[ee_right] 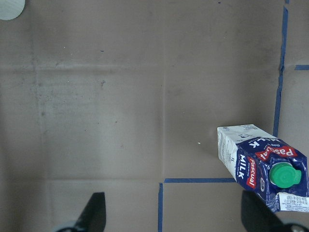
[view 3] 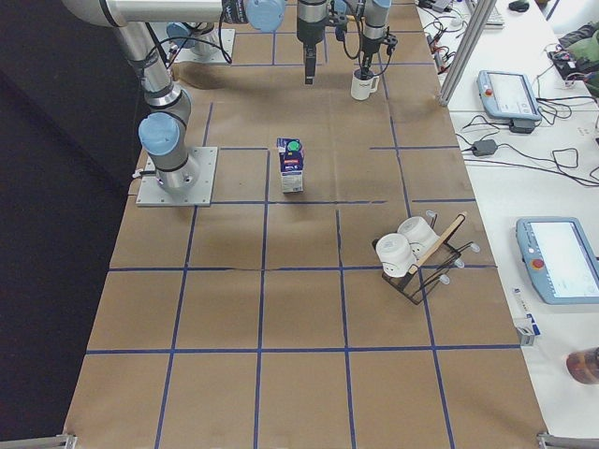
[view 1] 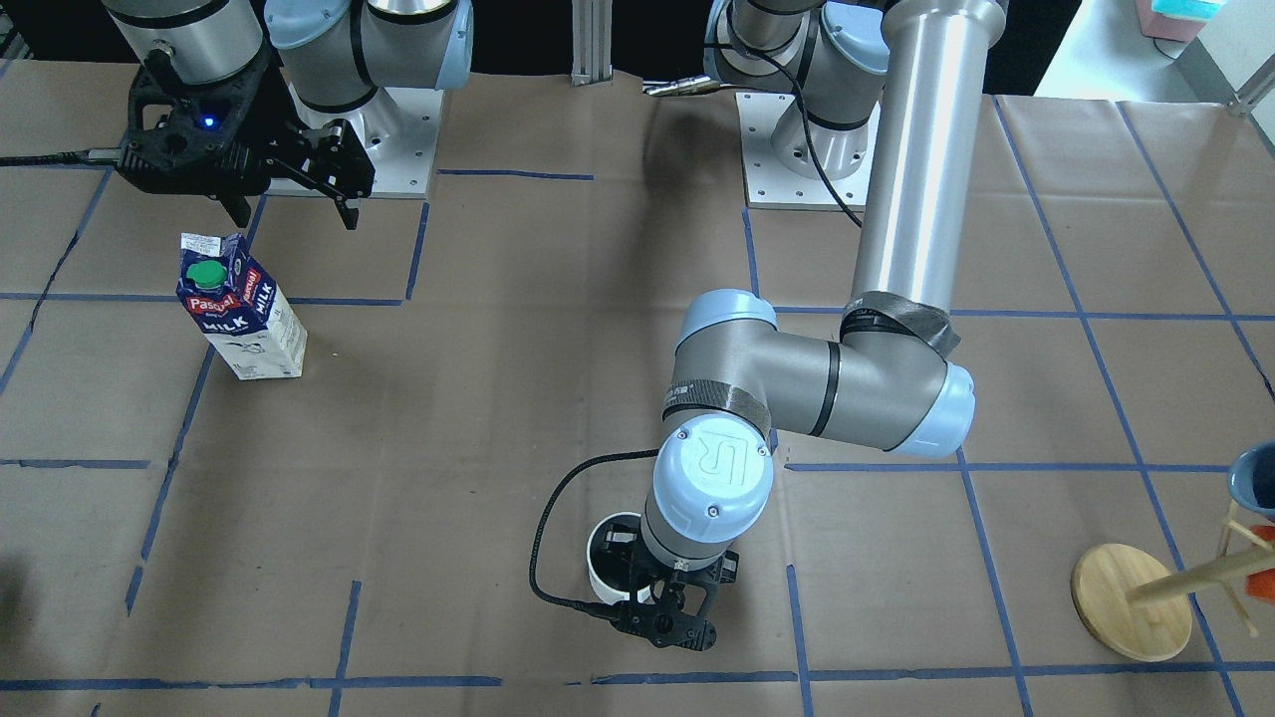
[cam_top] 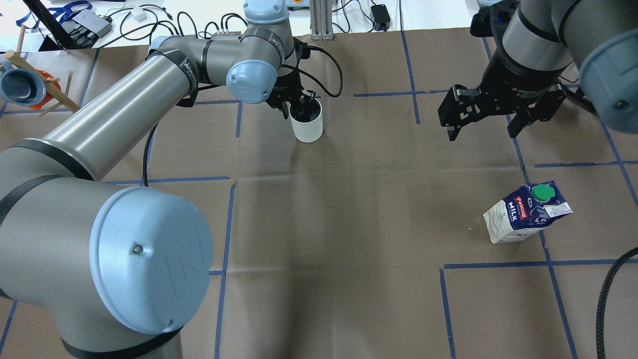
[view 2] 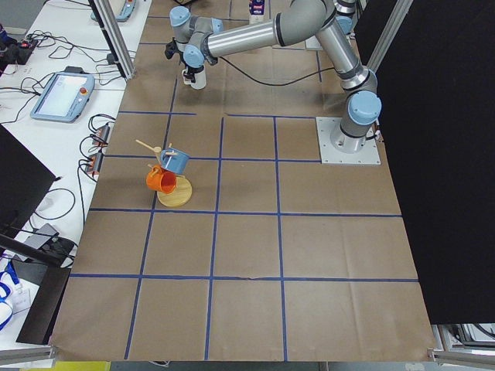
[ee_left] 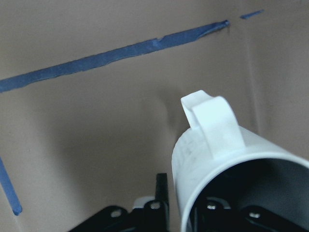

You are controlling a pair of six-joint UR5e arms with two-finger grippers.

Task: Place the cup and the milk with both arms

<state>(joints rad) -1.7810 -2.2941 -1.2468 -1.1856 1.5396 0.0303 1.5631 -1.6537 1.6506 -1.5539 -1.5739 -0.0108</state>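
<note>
Well, the white ceramic cup [cam_top: 307,124] stands upright on the brown paper-covered worktop [cam_top: 349,224], far out towards the operators' side; its squarish handle [ee_left: 212,125] points away from the wrist. The left gripper [cam_top: 299,102] comes straight down over its rim, one finger [ee_left: 161,193] outside the wall and the other down in the dark grey inside. The wall sits between the two, but I cannot tell whether they are pressing on it or just clear of it. Over on the robot's right the milk carton [cam_top: 523,214] stands by itself on the worktop, green cap [ee_right: 285,176] up and the white "MILK" lettering showing on the blue; a blue tape line [ee_right: 279,96] runs just beside it. The right gripper [cam_top: 482,132] hangs in the air with its fingers spread wide and nothing between them, apart from the carton and farther out from the robot than it. A wooden mug stand [view 1: 1136,597] with a blue and an orange mug sits at the worktop's left end.
</note>
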